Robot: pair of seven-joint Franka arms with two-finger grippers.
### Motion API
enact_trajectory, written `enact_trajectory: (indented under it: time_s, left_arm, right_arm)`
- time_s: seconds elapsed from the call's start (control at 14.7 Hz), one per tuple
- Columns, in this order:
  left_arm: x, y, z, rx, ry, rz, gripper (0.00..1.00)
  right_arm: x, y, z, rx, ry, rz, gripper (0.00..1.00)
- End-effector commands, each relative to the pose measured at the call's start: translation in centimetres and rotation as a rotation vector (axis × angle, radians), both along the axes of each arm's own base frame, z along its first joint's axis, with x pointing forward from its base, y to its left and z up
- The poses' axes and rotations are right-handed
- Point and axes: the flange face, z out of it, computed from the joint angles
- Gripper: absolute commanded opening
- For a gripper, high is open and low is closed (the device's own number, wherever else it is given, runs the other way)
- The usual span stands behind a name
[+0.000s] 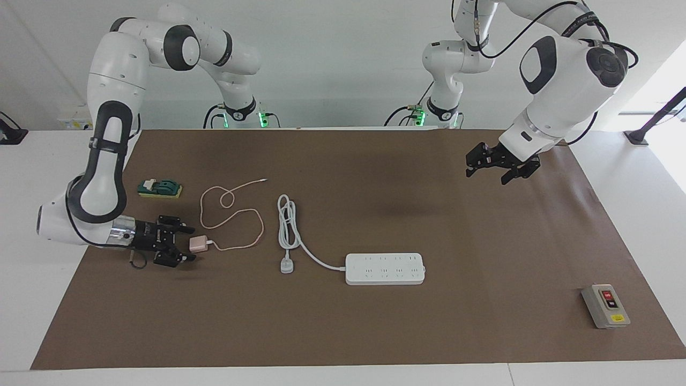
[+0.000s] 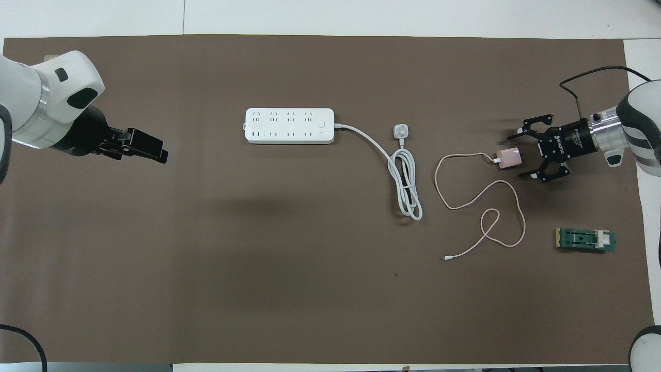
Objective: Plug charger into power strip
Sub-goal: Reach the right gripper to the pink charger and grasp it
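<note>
Almost wholly hidden in the overhead view under the left arm (image 2: 46, 98): the small grey box with red and black buttons (image 1: 605, 305), plain only in the facing view, at the left arm's end of the white table (image 1: 32, 300). Cut off by the picture edges: the upper links of both arms. Hard to make out: the two metal prongs of the charger, close against the right arm's jaws; cannot tell if touching.

Counted on the brown paper mat (image 1: 375, 332): one small pale pink cube-shaped charger (image 1: 198, 244) with one long thin pink cable (image 1: 252, 228) in loops; one long flat white power strip (image 1: 385, 268) with one thick white cord (image 1: 288, 225) and one round white plug (image 1: 287, 266); one grey box; one small green flat piece (image 1: 159, 188); two arms.

Right arm (image 1: 102, 182): bent low, wrist level just above the mat, jaws spread wide, one finger on each side of the charger's prong end. Charger flat on the mat toward the right arm's end, unplugged, well apart from the power strip, the white cord between them. Power strip near the table's middle, a little farther from the robots.

Left arm: raised over the mat at its own end, moving, jaws spread and holding nothing.
</note>
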Motion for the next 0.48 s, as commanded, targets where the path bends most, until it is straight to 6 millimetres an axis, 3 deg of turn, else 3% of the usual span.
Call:
enact_trajectory:
  time_s: [0.0, 0.14, 0.2, 0.27, 0.34, 0.41]
  left_arm:
    - [1.3, 1.1, -2.3, -0.190, 0.106, 0.057, 1.00]
    - [2.2, 1.3, -4.0, -0.342, 0.152, 0.084, 1.00]
    - [2.5, 1.0, -4.7, -0.426, 0.156, 0.063, 1.00]
    - [2.7, 0.6, -4.9, -0.508, 0.141, 0.049, 1.00]
    - [2.7, 0.2, -5.7, -0.584, 0.146, 0.045, 1.00]
    - [2.7, -0.1, -6.9, -0.657, 0.171, 0.066, 1.00]
  right_arm:
    - [0.4, 0.1, -0.3, 0.031, 0.003, -0.015, 1.00]
    - [0.4, 0.0, -0.8, 0.023, 0.000, -0.020, 1.00]
    - [0.2, 0.1, -1.1, 0.023, 0.003, -0.022, 0.91]
    - [0.2, 0.2, -1.1, 0.023, -0.001, -0.013, 0.61]
    - [0.0, 0.3, -1.3, 0.031, -0.020, 0.011, 0.23]
    - [-0.1, 0.5, -1.7, 0.034, -0.035, 0.029, 0.00]
